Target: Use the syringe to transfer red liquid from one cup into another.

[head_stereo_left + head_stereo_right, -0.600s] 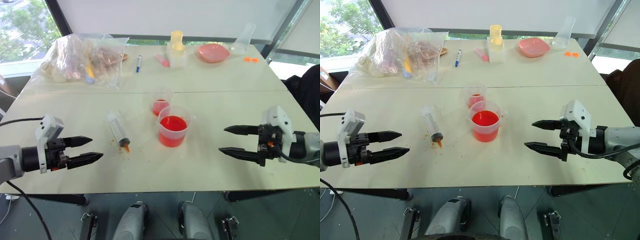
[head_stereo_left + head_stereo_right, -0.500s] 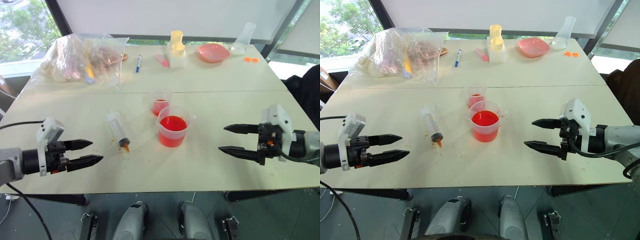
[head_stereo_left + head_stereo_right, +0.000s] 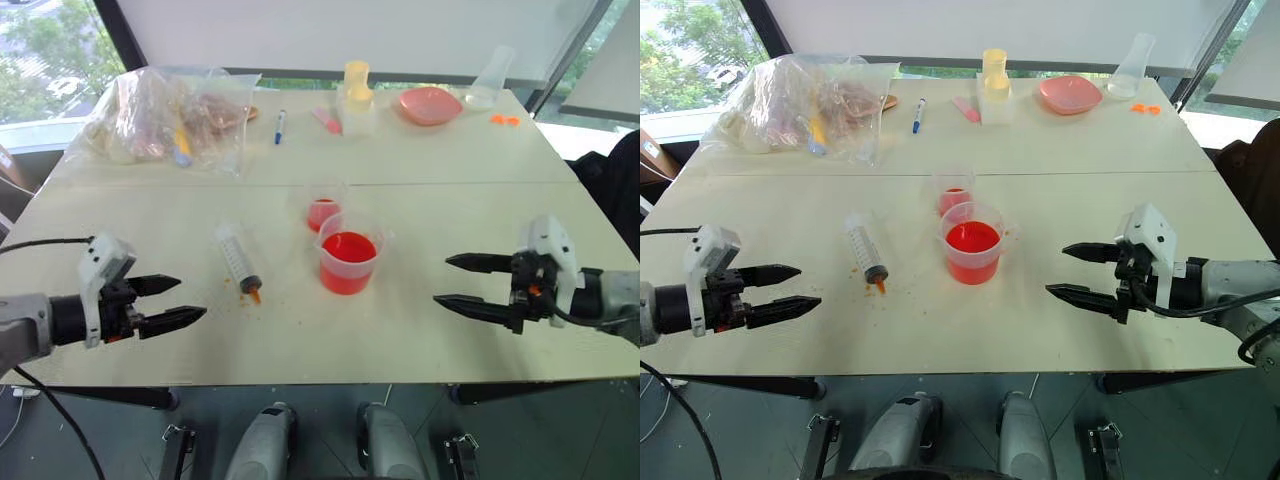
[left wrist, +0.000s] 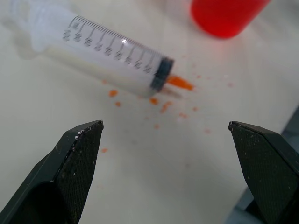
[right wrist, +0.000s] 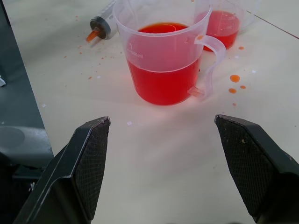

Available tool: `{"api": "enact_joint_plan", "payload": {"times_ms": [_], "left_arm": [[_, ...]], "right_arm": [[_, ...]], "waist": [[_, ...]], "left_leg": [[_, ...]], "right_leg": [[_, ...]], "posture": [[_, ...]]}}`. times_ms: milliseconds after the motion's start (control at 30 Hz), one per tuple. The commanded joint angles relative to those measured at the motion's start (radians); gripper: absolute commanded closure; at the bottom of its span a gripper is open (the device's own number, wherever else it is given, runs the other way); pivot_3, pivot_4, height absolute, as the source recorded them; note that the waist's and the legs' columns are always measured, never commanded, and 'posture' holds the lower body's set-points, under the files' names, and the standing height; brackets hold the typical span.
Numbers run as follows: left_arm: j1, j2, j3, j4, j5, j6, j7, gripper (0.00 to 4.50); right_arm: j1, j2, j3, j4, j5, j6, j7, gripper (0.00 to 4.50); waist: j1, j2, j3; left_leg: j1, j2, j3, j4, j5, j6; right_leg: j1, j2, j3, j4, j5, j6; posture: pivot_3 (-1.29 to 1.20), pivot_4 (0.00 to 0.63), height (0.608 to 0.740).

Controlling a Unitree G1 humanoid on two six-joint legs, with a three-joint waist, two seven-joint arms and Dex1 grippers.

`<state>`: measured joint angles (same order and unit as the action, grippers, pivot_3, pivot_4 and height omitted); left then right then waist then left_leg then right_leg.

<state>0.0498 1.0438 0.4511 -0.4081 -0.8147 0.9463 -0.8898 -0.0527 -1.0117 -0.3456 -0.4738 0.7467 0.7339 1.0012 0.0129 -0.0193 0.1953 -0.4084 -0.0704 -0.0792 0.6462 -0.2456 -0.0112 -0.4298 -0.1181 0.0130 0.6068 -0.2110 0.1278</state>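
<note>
Your left gripper (image 3: 188, 302) and right gripper (image 3: 451, 282) hover with fingers apart, holding nothing. The syringe (image 3: 238, 260) lies flat on the counter (image 3: 420, 330), near the beaker (image 3: 348, 255) of red liquid (image 3: 348, 248); the smaller cup (image 3: 322, 206) stands just behind.

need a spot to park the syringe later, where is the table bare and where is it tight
Bare: the near strip between the beaker and the right gripper, and between the syringe and the left gripper. Tight: the small cup sits right behind the beaker; the far edge holds a bag, pen and pink bowl.
</note>
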Motion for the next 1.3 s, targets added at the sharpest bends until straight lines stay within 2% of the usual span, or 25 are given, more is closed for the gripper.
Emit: {"api": "enact_joint_plan", "payload": {"times_ms": [33, 200, 300, 333, 433, 500, 600, 733, 900, 1033, 1200, 1300], "left_arm": [[-0.077, 0.005, 0.017, 0.03, -0.023, 0.025, 0.024, 0.03], [-0.198, 0.028, -0.032, 0.068, 0.012, 0.053, 0.067, 0.03], [-0.426, 0.112, -0.144, 0.133, 0.002, 0.239, 0.131, 0.03], [-0.546, 0.108, -0.187, 0.17, -0.014, 0.327, 0.155, 0.03], [-0.919, 0.024, -0.31, 0.364, -0.016, 0.617, 0.253, 0.03], [-1.089, -0.008, -0.431, 0.562, -0.064, 0.668, 0.344, 0.03], [-1.247, -0.076, -0.575, 0.855, -0.155, 0.668, 0.535, 0.03], [-1.335, -0.169, -0.706, 1.098, -0.353, 0.668, 0.768, 0.03], [-1.381, -0.256, -0.67, 1.353, -0.495, 0.668, 1.076, 0.03], [-1.446, -0.297, -0.62, 1.546, -0.499, 0.668, 1.24, 0.03], [-1.434, -0.377, -0.484, 1.603, -0.458, 0.668, 1.363, 0.03], [-1.376, -0.418, -0.368, 1.536, -0.432, 0.668, 1.437, 0.03]], "right_arm": [[0.003, 0.007, -0.032, -0.03, 0.0, -0.022, -0.01, 0.74], [-0.015, 0.045, -0.026, -0.018, -0.008, -0.055, -0.04, 0.74], [-0.075, 0.062, -0.024, 0.017, -0.017, -0.093, -0.046, 0.74], [-0.1, 0.054, -0.02, 0.028, -0.023, -0.108, -0.034, 0.74], [-0.2, 0.023, 0.009, 0.047, -0.04, -0.155, 0.008, 0.74], [-0.281, 0.014, 0.044, 0.043, -0.044, -0.178, 0.033, 0.74], [-0.392, 0.035, 0.12, 0.029, -0.06, -0.223, 0.056, 0.74], [-0.5, 0.099, 0.227, 0.001, -0.077, -0.263, 0.067, 0.74], [-0.542, 0.155, 0.298, -0.028, -0.085, -0.282, 0.077, 0.74], [-0.533, 0.19, 0.323, -0.044, -0.075, -0.276, 0.073, 0.74], [-0.52, 0.225, 0.351, -0.026, -0.108, -0.291, 0.07, 0.74], [-0.519, 0.236, 0.357, -0.017, -0.116, -0.294, 0.069, 0.74]], "waist": [[0.0, 0.0, 0.0], [-0.001, 0.0, 0.0], [0.0, -0.001, 0.001], [-0.001, -0.002, 0.001], [0.002, -0.002, 0.001], [-0.005, -0.001, 0.001], [-0.024, 0.0, 0.001], [-0.034, -0.001, 0.001], [-0.024, -0.002, 0.001], [-0.023, -0.002, 0.001], [-0.016, -0.002, 0.001], [-0.021, -0.002, 0.001]], "left_leg": [[0.0, 0.0, 0.0, 0.0, 0.0, 0.0], [0.0, 0.0, 0.0, 0.0, 0.0, 0.0], [0.0, 0.0, -0.001, 0.001, 0.0, 0.0], [0.0, 0.0, -0.001, 0.002, 0.0, 0.0], [0.001, -0.002, -0.003, 0.004, 0.0, 0.0], [0.001, -0.002, -0.004, 0.005, 0.001, 0.0], [0.004, -0.003, -0.004, 0.0, 0.001, 0.0], [0.002, -0.002, -0.005, 0.0, 0.001, -0.001], [-0.001, -0.003, -0.004, 0.001, 0.001, -0.001], [-0.001, -0.005, -0.004, 0.001, 0.001, -0.001], [-0.001, -0.006, -0.005, 0.002, 0.001, -0.001], [-0.001, -0.006, -0.004, 0.002, 0.002, -0.003]], "right_leg": [[0.0, 0.0, 0.0, 0.0, 0.0, 0.0], [0.0, 0.001, 0.0, 0.0, 0.0, 0.0], [0.0, 0.002, -0.001, 0.001, 0.0, 0.001], [0.0, 0.002, -0.001, 0.003, 0.0, 0.001], [0.003, 0.002, -0.003, 0.003, 0.0, 0.003], [0.004, 0.003, -0.004, 0.005, 0.003, 0.009], [0.003, 0.002, -0.003, 0.007, 0.002, 0.01], [-0.001, 0.003, -0.001, 0.009, 0.002, 0.01], [-0.005, 0.002, 0.0, 0.009, 0.002, 0.01], [-0.005, 0.001, 0.001, 0.009, 0.002, 0.01], [-0.004, 0.001, 0.0, 0.01, 0.002, 0.01], [-0.004, 0.0, 0.0, 0.01, 0.002, 0.01]], "posture": [[0.0, 0.15, 0.74], [0.0, 0.15, 0.74], [0.0, 0.15, 0.74], [0.0, 0.15, 0.74], [0.0, 0.15, 0.74], [0.0, 0.15, 0.74], [0.0, 0.15, 0.74], [0.0, 0.15, 0.74], [0.0, 0.15, 0.74], [0.0, 0.15, 0.74], [0.0, 0.15, 0.74], [0.0, 0.15, 0.74]]}}
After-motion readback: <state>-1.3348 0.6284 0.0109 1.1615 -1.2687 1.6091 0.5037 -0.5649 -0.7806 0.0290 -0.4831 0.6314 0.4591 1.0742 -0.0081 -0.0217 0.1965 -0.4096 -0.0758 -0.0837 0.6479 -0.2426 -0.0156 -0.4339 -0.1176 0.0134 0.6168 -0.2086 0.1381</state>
